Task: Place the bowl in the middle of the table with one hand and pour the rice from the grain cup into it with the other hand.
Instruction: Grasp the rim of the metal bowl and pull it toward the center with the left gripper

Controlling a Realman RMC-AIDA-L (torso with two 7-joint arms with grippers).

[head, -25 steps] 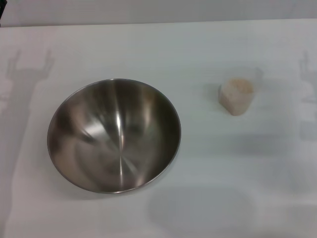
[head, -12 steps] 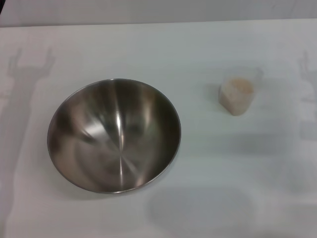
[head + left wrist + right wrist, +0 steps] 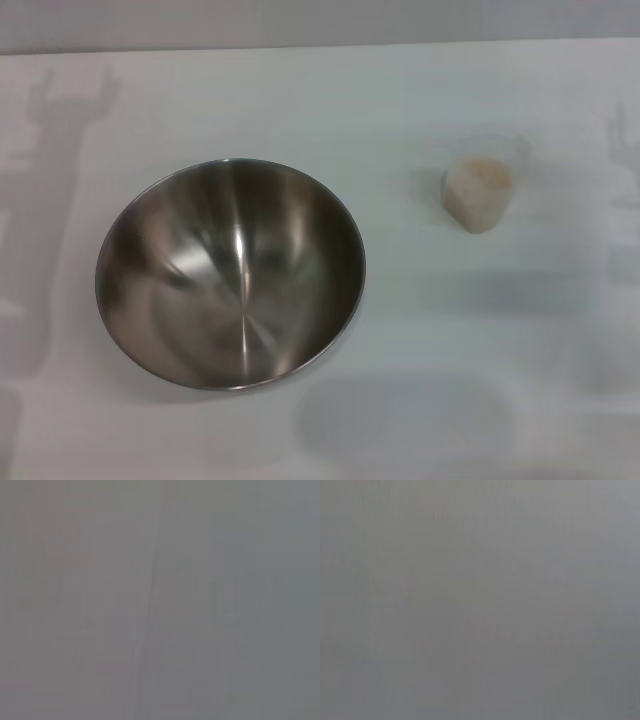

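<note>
Only the arm shadows on the table [image 3: 400,90] have shifted; bowl [image 3: 230,272] and rice-filled grain cup [image 3: 478,195] sit unmoved. The left gripper is open; the right one is out of view, so its fingers' state can't be told.

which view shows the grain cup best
The head view: the grain cup stands upright on the table, full of rice, right of the bowl. Both wrist views show only blank grey, no cup.

Pale grey wall strip [image 3: 300,22] beyond the far edge, perhaps a backdrop
</note>
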